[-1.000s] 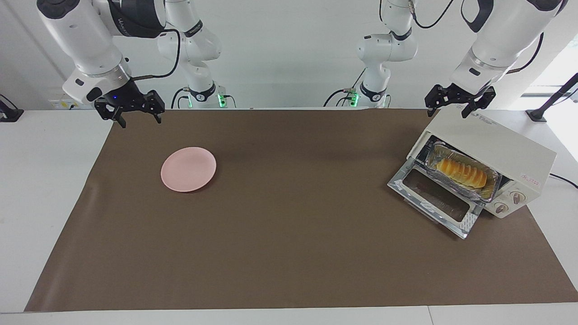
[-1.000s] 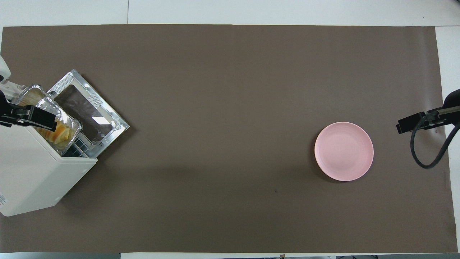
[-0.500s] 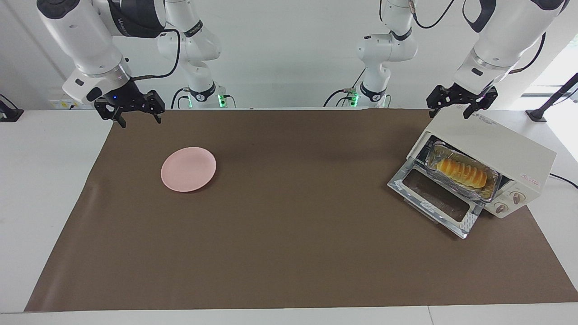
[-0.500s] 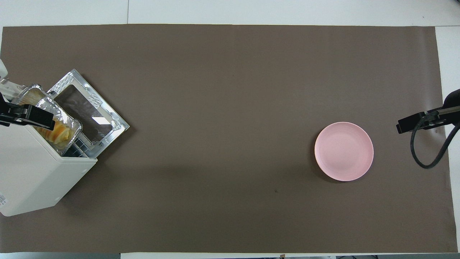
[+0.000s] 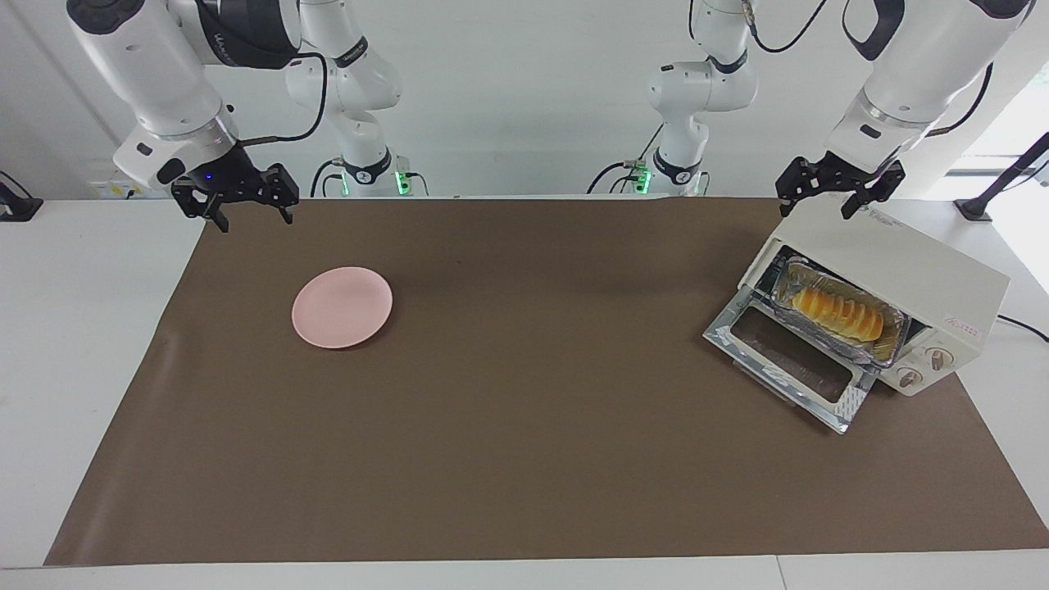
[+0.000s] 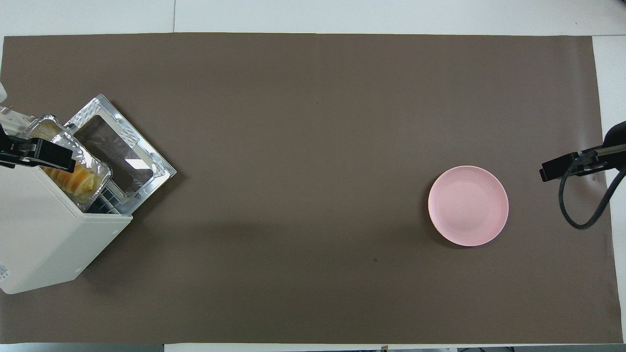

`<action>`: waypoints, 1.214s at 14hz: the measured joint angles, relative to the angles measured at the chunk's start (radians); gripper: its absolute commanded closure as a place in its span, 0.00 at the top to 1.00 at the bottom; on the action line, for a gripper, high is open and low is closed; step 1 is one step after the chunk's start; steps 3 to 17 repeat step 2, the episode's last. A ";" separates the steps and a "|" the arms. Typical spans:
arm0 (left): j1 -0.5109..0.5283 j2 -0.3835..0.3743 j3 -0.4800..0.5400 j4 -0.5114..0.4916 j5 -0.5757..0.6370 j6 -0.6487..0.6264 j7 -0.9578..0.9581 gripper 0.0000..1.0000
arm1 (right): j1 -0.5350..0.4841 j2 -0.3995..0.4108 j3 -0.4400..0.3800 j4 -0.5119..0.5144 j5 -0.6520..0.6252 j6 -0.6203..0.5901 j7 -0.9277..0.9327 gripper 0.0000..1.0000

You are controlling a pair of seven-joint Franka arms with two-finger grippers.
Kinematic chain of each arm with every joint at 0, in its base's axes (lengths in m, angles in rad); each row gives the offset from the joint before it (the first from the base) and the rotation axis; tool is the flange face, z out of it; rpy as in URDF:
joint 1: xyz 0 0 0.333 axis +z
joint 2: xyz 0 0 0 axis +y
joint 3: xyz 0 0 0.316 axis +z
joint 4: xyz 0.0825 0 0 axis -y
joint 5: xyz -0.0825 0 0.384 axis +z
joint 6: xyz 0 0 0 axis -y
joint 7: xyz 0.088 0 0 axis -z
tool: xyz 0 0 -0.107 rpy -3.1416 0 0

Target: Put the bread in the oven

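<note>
Table (image 5: 524, 459), brown-covered: carries every item listed below.

Oven (image 5: 918, 270), cream-white, at the left arm's end of the table. Set askew; drop-down door (image 5: 787, 360) lowered flat toward the table's middle, mouth open.

Plate (image 5: 342, 306), pink, round, bare, at the right arm's end, well apart from the oven.

Foil tray (image 5: 895, 340), crinkled silver, resting on the rack in the oven mouth, partly drawn out over the door hinge.

Bread (image 5: 837, 313), golden, ridged. Lies in the foil tray, already within the oven opening. Long axis runs along the oven's mouth, parallel to the lowered door's hinge.

Left claw (image 5: 837, 197): released, holding nothing, raised over the oven's top corner nearest the robots. The bread lies below it and farther from the robots. Clearly the nearer arm; judged the one to push the tray home or lift the door, a move that runs across the loaf's long axis, into the cavity.

Right claw (image 5: 242, 209): released, holding nothing, waiting over the table edge near the plate, well apart from the bread.
</note>
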 measured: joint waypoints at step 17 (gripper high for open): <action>0.004 0.000 0.000 0.000 0.000 0.005 0.000 1.00 | 0.000 0.000 0.000 0.000 0.000 0.000 0.000 1.00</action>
